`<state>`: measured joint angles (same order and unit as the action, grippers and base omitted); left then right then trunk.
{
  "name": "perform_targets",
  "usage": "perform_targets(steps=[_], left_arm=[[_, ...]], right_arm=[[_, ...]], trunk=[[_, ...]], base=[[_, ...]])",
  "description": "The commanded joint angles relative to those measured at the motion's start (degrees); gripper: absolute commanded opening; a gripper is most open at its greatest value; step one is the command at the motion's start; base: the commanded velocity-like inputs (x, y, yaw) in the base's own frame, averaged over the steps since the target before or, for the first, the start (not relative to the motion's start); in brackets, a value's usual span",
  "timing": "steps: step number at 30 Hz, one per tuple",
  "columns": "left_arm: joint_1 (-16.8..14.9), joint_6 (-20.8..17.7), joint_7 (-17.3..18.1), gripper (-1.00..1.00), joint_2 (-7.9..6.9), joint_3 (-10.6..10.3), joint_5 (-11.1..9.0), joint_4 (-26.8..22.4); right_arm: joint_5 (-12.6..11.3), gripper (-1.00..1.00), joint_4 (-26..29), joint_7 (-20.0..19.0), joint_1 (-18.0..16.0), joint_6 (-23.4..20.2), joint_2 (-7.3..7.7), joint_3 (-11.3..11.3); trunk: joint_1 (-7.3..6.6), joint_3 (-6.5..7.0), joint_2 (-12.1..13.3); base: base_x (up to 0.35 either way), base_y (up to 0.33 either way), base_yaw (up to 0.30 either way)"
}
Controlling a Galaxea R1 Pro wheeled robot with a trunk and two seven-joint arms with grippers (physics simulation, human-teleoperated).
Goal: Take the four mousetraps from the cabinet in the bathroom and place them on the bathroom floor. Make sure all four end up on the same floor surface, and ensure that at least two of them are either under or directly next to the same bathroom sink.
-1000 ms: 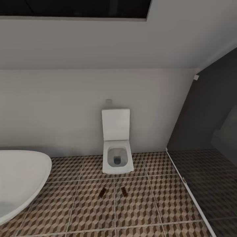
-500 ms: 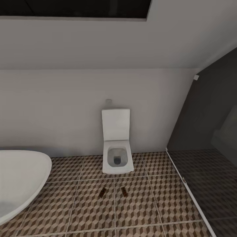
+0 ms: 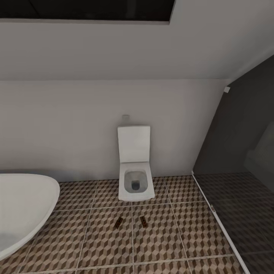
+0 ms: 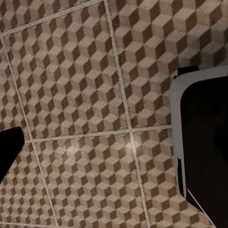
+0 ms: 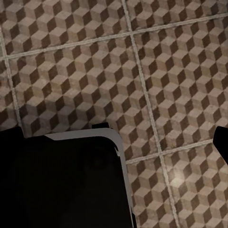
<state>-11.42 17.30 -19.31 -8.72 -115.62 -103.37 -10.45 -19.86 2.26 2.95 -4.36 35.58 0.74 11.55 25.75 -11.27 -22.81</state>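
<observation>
Two mousetraps lie on the cube-patterned bathroom floor [image 3: 163, 239] in front of the toilet: one small brown board [image 3: 118, 223] to the left and another [image 3: 143, 221] to the right, a hand's width apart. In the left wrist view a dark fingertip [image 4: 8, 148] shows at the frame's edge over bare tiles [image 4: 80, 95]. In the right wrist view a dark fingertip [image 5: 221, 140] shows at the edge over tiles [image 5: 180, 85]. Nothing sits between the fingers of either gripper. The cabinet and the other mousetraps are out of view.
A white square toilet [image 3: 135, 179] stands against the back wall. A big white oval basin [image 3: 23, 209] fills the lower left. A dark glass partition [image 3: 236, 160] closes off the right side. My dark, grey-rimmed base [image 4: 204, 142] [image 5: 61, 185] shows below both wrists.
</observation>
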Motion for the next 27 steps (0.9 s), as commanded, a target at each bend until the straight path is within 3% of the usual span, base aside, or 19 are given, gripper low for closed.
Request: perform_targets(steps=[1, 27], left_arm=[[-0.1, 0.3, -0.5, 1.0, -0.06, -0.5, -0.3, -0.3], [-0.1, 0.3, -0.5, 1.0, -0.06, -0.5, -0.4, -0.3]], right_arm=[[-0.2, 1.0, 0.0, 0.3, 0.0, 0.1, -0.01, 0.5], [-0.1, 1.0, 0.0, 0.3, 0.0, 0.1, -0.04, 0.5]], trunk=[[0.03, -0.11, -0.1], [0.03, -0.11, -0.1]], base=[[0.0, 0.0, 0.0], [0.0, 0.0, 0.0]])
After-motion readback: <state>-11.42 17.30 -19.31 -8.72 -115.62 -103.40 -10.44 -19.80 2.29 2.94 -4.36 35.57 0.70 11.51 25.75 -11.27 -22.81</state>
